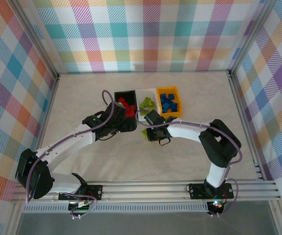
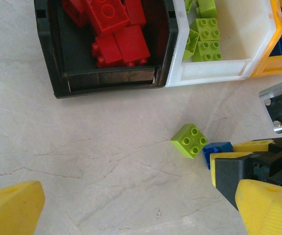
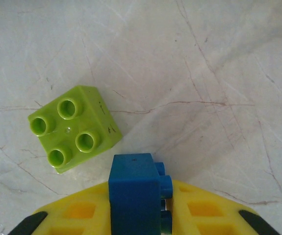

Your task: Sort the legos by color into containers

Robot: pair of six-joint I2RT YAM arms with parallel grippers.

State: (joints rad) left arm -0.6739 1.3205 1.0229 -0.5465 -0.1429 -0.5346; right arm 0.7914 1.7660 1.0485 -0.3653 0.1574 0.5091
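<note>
Right wrist | right hand (image 3: 136, 213) gripping blue lego (image 3: 131, 186) | left hand (image 2: 136, 220) spread wide

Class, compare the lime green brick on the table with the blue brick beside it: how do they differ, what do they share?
Colour: the green brick is lime, the blue brick blue. Pose: the green brick's four studs face up; the blue brick's point sideways. State: the green brick lies free; the blue brick is gripped by the right hand. Both are small studded bricks, not yet binned.
</note>
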